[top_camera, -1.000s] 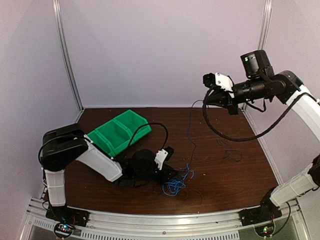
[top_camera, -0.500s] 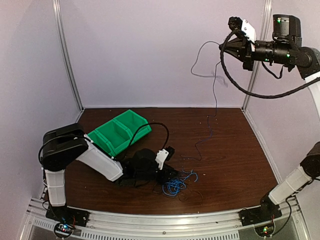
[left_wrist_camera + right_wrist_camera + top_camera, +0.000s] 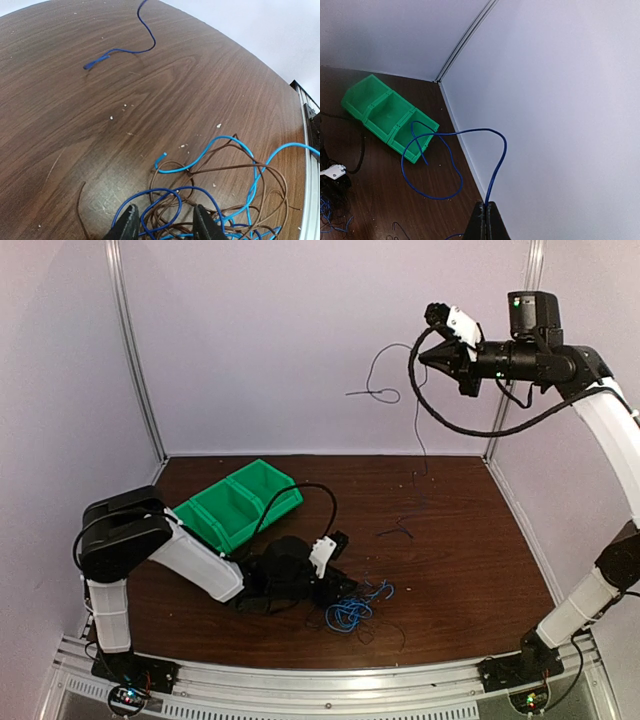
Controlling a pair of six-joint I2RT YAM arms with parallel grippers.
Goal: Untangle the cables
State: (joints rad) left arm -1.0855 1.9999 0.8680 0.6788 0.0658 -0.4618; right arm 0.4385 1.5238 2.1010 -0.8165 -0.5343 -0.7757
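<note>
Table (image 3: 470,570): dark wood, carries bin + cable pile; pale crumbs (image 3: 111,118) scattered on it in left wrist vw.
Right arm (image 3: 600,430): raised high at far right, forearm approx level, pointing left in top vw.
Left arm (image 3: 180,555): folded low, forearm close over table, reaching right toward pile.
Green bin (image 3: 240,502): far-left part of table, 3 compartments in a row, long axis diagonal from near-left to far-right.
Bin contents: only bare green floors showing in right wrist vw (image 3: 385,117); cable loop crossing nearest compartment there hangs up in air per top vw, not inside.
Left gripper (image 3: 165,226): low at left edge of pile; fingers apart, dark blue + brown strands lying in gap, nothing pinched.
Right gripper (image 3: 485,220): well above table, fingers pressed together on dark blue cable (image 3: 416,420) partway along.
Tangle (image 3: 350,610): near-centre of table, just right of left gripper; light blue, dark blue + brown strands looped over each other, spreading right + toward near edge.
Dark blue cable, axis: approx vertical, dropping from right gripper toward far-centre of table; one loop sticking out left of gripper.
Cable end (image 3: 92,64): dark blue, flat on wood beyond pile, apart from it; strand curving away out of top of left wrist vw; can't tell if same cable as held one.
</note>
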